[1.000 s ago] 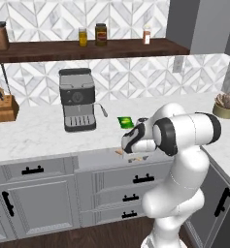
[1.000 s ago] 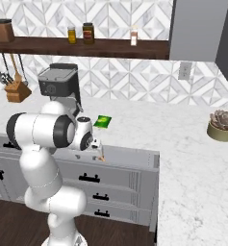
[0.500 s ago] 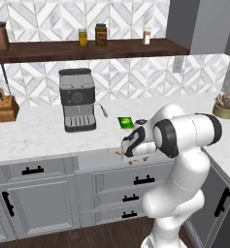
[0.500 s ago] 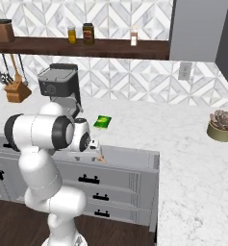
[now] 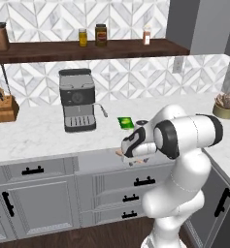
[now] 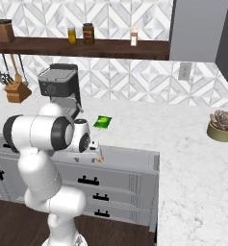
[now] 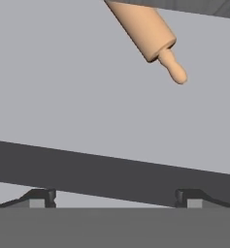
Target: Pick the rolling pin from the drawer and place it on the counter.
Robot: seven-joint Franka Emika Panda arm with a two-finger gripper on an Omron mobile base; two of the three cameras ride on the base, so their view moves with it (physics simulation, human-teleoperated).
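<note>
Rolling pin [image 7: 144, 30] on the open drawer's [image 7: 63, 97] grey floor.

rolling pin [image 7: 146, 29] light brown | drawer [image 7: 63, 87] plain grey | counter [image 5: 34, 131] white, seemingly grey-veined

My left base camera sits behind me to my left, looking forward and down across the counter [image 5: 43, 131]. My right base camera does likewise from my right. Both share the coffee machine [image 5: 76, 99] and open drawer [image 6: 130, 158]. My hand camera looks closely into that drawer's grey floor, the rolling pin [image 7: 148, 34] at its far edge.
</note>
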